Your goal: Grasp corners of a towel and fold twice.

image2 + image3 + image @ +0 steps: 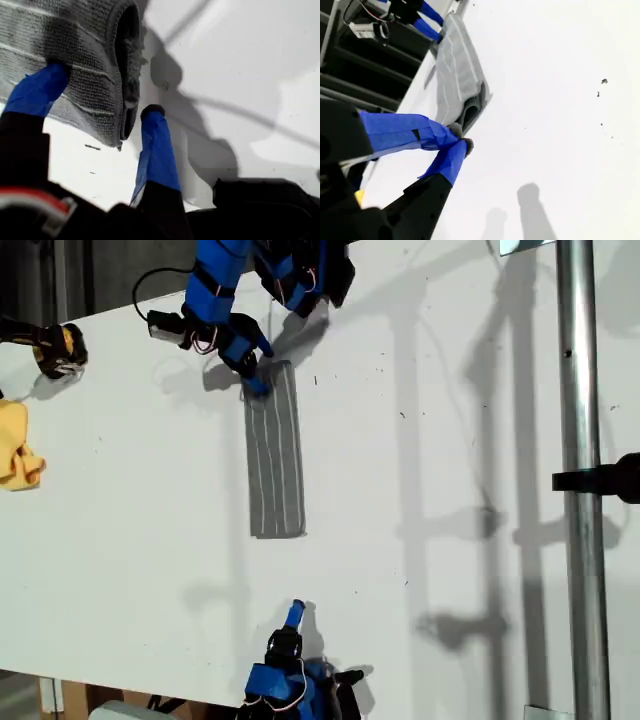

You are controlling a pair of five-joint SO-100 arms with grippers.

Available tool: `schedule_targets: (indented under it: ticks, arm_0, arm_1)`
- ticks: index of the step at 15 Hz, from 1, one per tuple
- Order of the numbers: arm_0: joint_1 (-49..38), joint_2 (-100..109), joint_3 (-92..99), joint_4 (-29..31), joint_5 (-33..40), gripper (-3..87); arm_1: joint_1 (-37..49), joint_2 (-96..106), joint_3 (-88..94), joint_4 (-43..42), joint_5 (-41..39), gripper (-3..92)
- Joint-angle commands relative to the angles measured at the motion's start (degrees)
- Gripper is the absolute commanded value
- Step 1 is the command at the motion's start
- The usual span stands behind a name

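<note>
One towel point(274, 452) end under first tool point(256, 375)

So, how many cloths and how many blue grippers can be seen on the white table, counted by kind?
Grey striped towel, folded into a narrow strip: 1
Yellow cloth, at the exterior view's left edge: 1
Blue grippers: 2, my first gripper open at the towel's far end, my second gripper shut and empty, apart from the near end
Total: 4

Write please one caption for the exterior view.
Folded striped towel on white table; first claw at its far end, second claw apart.
</note>
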Motion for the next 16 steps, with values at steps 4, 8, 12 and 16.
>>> schedule_targets:
  ticks: [4, 8, 12, 16]
  arm_0:
    - [0.4, 0.4, 0.1, 0.4, -0.5, -1.6]
    - [0.5, 0.4, -0.2, 1.5, -0.8, -1.6]
    - [0.5, 0.4, -0.7, 1.9, -1.0, -1.6]
    - [0.7, 0.4, -1.6, 2.5, -1.0, -1.6]
  arm_1:
    - [-3.4, -16.2, -11.4, -5.2, -0.3, 33.3]
    - [-10.4, -18.5, -15.4, -10.5, 3.8, 27.8]
    - [-14.8, -22.9, -20.7, -14.3, 4.6, 12.2]
    - [-16.1, -15.5, -19.5, -13.7, 5.7, 0.2]
